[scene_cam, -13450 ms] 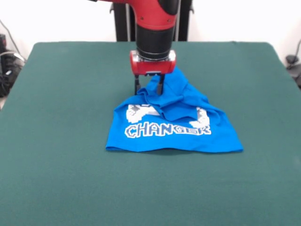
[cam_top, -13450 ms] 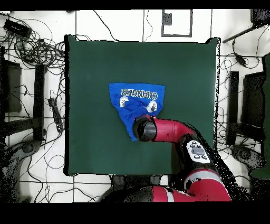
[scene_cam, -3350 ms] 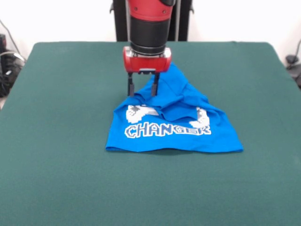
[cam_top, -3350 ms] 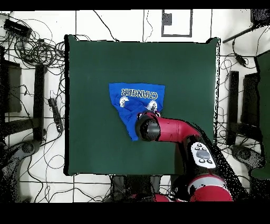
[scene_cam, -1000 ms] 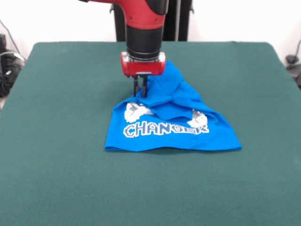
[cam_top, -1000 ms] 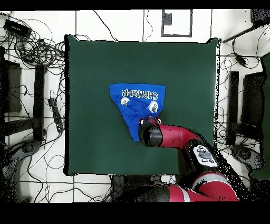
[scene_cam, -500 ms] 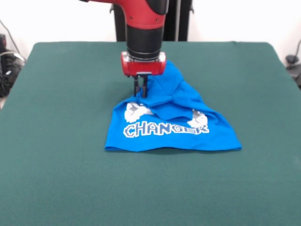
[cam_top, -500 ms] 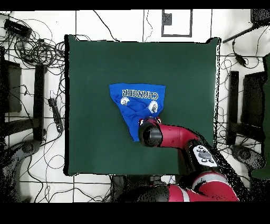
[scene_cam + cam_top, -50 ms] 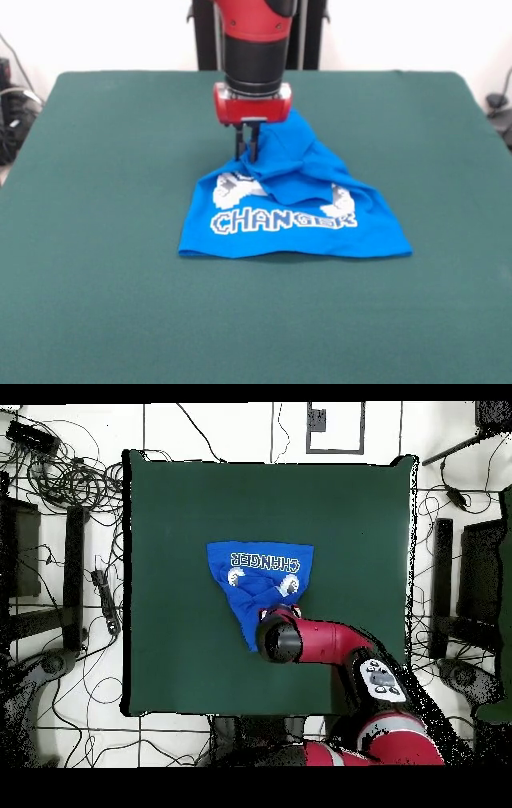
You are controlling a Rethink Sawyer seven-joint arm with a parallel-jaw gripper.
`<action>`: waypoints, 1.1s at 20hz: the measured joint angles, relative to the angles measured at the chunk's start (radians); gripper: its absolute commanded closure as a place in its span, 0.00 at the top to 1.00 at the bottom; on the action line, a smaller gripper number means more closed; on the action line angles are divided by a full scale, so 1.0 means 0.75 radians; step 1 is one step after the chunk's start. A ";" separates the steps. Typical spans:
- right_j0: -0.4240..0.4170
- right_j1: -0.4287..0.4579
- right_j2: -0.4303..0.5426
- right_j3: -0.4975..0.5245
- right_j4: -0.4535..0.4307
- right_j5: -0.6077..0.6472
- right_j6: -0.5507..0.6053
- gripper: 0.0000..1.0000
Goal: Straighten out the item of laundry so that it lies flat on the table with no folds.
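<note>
The item of laundry [image 9: 296, 210] is thin, light, soft knit; it should drape and bunch with any pull and slide easily over the felt-like table [image 9: 112, 160], so a lift-and-drag at an edge or corner is probably better than a push. Judged best hold: the loose folded-over layer heaped at the upper centre of the shirt, which needs peeling back away from the print. Nothing fragile, no slip risk beyond cloth pulling out of a shallow pinch.

Gripper [image 9: 247, 154] sits in the upper centre of the front view, its fingers drawn close together and pinching a ridge of blue cloth at the top left of the heap, so it is clamped on the shirt. In the overhead view the arm covers the grip point.

Look: bright blue, lower part flat with the bottom edge straight. White pixel "CHANGER" reads clearly in the front view; the word above it is mostly buried under the fold, only white patches showing at either side. Upper part is crumpled into a peaked mound.

Location: centre of the table in the front view, slightly right; in the overhead view [image 9: 258, 576] left of centre, well clear of all edges.
</note>
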 measured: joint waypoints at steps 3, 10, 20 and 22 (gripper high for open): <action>0.014 -0.016 -0.004 0.009 0.000 0.000 0.000 0.00; 0.033 -0.031 -0.014 0.012 0.000 0.000 0.000 0.00; 0.032 -0.048 -0.020 0.015 0.000 0.000 0.000 1.00; 0.032 -0.048 -0.020 0.015 0.000 0.000 0.000 1.00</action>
